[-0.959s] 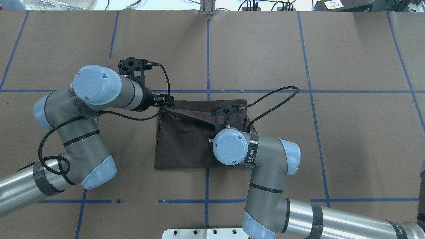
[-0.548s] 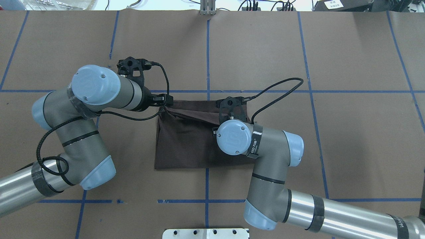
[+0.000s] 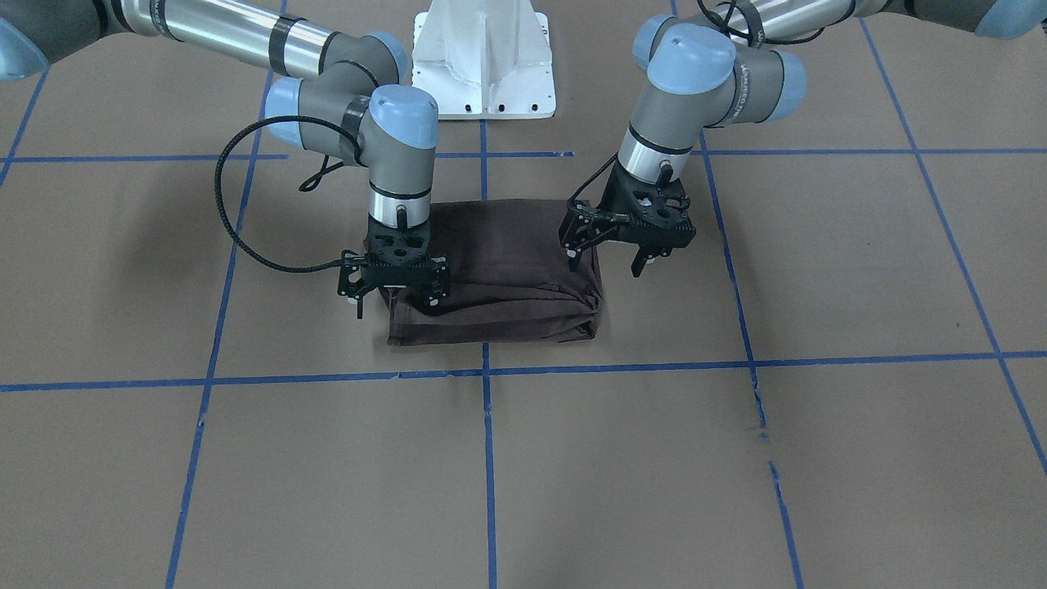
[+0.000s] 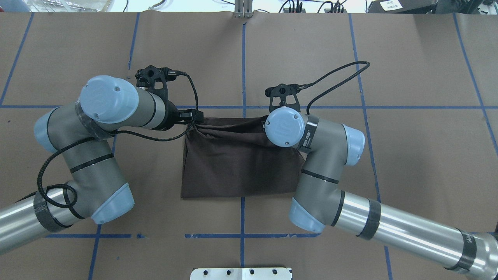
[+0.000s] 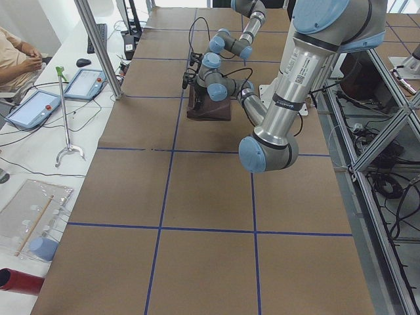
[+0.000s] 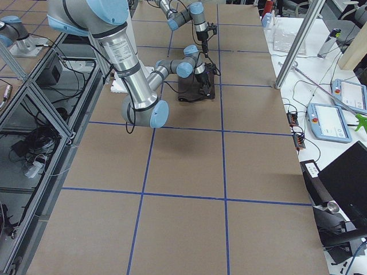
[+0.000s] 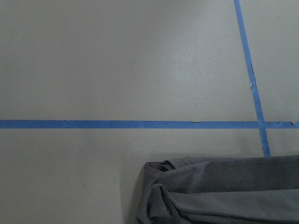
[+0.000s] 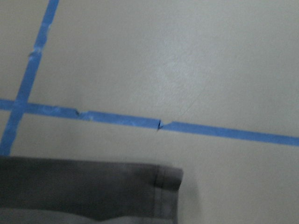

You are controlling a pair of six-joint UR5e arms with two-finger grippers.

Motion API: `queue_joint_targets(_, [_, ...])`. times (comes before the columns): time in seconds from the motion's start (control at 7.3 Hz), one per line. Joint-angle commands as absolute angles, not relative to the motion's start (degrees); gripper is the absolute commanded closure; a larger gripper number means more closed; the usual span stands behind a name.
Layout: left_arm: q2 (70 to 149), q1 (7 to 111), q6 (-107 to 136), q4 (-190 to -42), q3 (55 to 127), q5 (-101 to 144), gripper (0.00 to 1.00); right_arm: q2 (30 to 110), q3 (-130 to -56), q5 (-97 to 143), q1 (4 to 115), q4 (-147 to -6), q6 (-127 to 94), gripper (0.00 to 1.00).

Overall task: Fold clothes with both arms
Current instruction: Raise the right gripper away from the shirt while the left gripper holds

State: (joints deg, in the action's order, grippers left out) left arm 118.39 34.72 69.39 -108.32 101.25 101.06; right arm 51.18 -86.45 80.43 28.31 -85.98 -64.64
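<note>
On brown paper [image 4: 408, 163], the T-shirt [image 4: 233, 167] lies folded — a rumpled rectangle.

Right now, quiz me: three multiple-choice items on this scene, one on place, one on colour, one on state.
1. Where is the T-shirt?
A) between the left gripper and right gripper, across the centre tape line
B) on the floor
C) at a table corner

2. Tape colour?
A) red
B) blue
C) yellow

3. T-shirt state?
A) spread flat, sleeves out
B) hanging in the air
C) folded into a rectangle on the table

Key: 1A, a gripper stands at each end of it. 2B, every grid line is blue. 3C, stacked layers show along its edge.
</note>
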Motion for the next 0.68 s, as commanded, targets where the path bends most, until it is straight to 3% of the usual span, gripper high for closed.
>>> queue_joint_targets(0.0, [118.4,34.7,69.7,-108.3,101.4,101.1,0.00,46.0,-78.0,83.1,33.9,-84.9,-62.4,0.00])
queue_joint_targets(0.27, [118.4,34.5,69.8,-108.3,101.4,101.2,0.00,45.7,-76.8,89.2,37.5,-80.4,-62.8,0.00])
queue_joint_targets(0.55, [118.4,34.4,69.8,-108.3,101.3,101.2,0.00,46.5,-82.1,93.3,37.1,-80.8,-63.2,0.00])
